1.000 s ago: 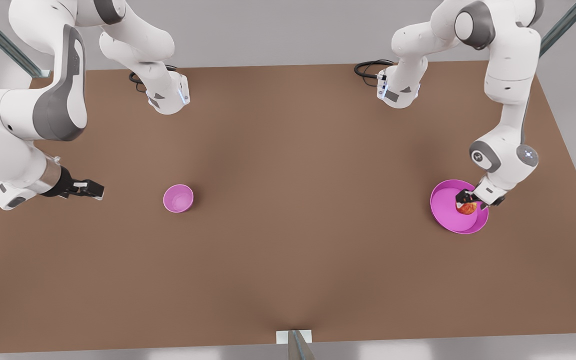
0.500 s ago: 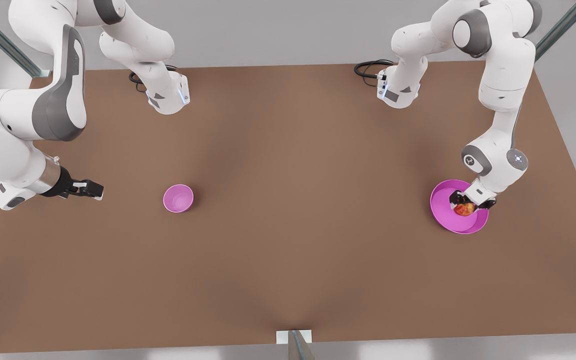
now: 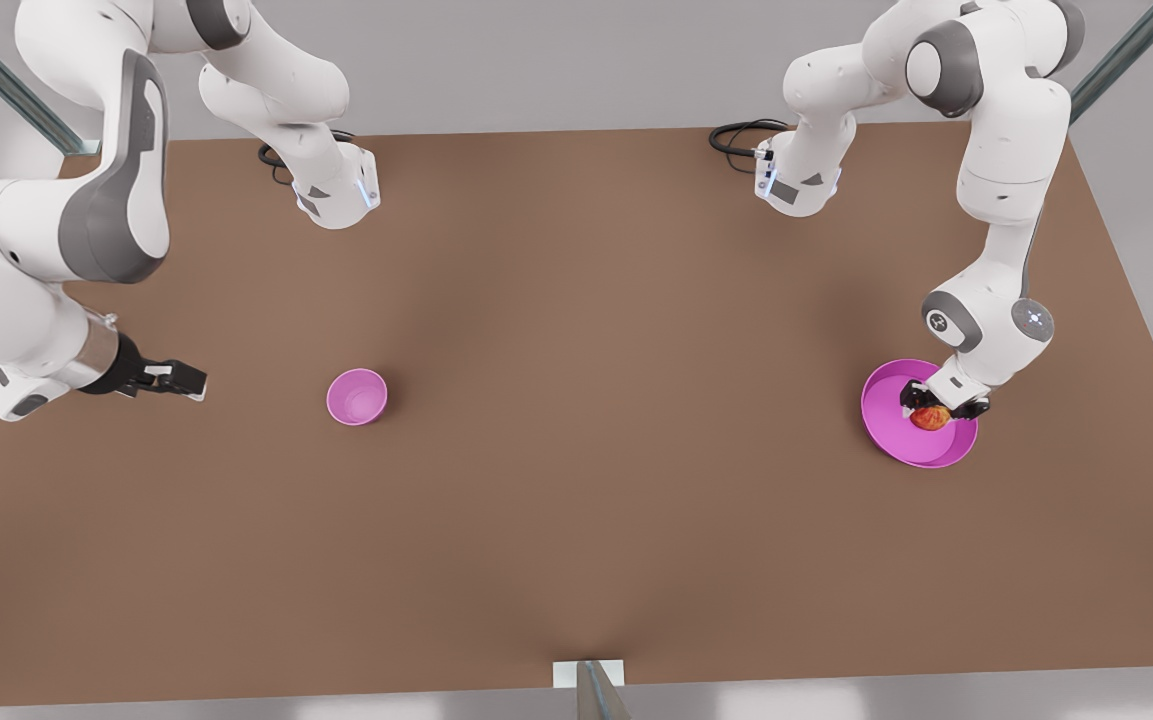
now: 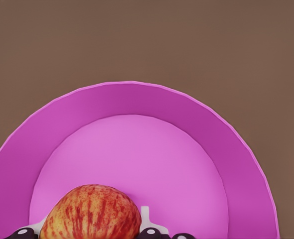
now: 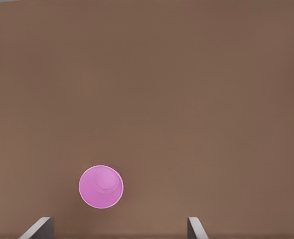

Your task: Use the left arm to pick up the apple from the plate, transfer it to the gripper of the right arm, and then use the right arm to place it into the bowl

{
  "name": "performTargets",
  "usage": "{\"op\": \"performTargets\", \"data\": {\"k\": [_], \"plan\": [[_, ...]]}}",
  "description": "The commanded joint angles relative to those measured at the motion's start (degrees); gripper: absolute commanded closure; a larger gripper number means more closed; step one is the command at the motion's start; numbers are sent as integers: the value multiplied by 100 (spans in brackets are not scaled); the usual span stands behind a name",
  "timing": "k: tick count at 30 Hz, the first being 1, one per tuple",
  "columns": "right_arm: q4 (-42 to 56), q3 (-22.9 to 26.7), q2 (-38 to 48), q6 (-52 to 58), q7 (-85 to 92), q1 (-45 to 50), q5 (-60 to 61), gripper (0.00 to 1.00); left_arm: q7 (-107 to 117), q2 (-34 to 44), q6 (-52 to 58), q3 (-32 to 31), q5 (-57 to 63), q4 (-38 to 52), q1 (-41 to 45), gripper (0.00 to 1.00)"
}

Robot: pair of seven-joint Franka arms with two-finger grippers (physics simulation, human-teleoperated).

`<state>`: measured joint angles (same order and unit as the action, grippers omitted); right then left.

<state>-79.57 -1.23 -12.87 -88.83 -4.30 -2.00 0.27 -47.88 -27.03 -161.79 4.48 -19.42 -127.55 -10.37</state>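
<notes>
A red-and-yellow apple (image 3: 930, 418) lies on the magenta plate (image 3: 891, 440) at the front view's right. My left gripper (image 3: 932, 408) is down on the plate, its fingers pressed against both sides of the apple (image 4: 89, 214), shut on it. The plate (image 4: 137, 99) spreads out around the fruit. A small magenta bowl (image 3: 357, 396) stands at the front view's left. My right gripper (image 3: 181, 380) hovers open to the left of that bowl, waiting, with the bowl (image 5: 101, 186) seen ahead of its spread fingertips (image 5: 37, 228).
A brown table (image 3: 576, 450) carries everything, with wide bare surface between bowl and plate. Both arm bases (image 3: 336, 195) are mounted at the far edge. A small bracket (image 3: 588, 675) sits at the near edge.
My left gripper swung from beside the apple to straddle it and closed in on it. The right arm stayed almost still.
</notes>
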Motion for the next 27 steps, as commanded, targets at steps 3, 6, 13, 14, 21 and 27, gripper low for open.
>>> {"op": "performTargets", "data": {"k": [3,6,13,14,21,27], "plan": [[3,0,4,6,69,-11,17,0,-196,207,34,-8,9,20,9,21],[3,0,-5,6,78,-37,17,0,-178,699,403,0,9,20,158,22],[29,-18,-14,-3,104,-20,17,0,420,1402,2618,-1537,-1713,846,879,22],[29,-18,-14,-21,104,-28,17,0,384,1367,2618,-1888,-2109,951,879,21],[-120,-9,-339,-100,157,-441,1950,0,-2735,260,2495,-3111,-6266,1970,1643,21],[-823,-9,-1060,-276,1501,-714,4990,0,-4309,-1339,2468,-3137,-7049,4150,2513,21]]}}
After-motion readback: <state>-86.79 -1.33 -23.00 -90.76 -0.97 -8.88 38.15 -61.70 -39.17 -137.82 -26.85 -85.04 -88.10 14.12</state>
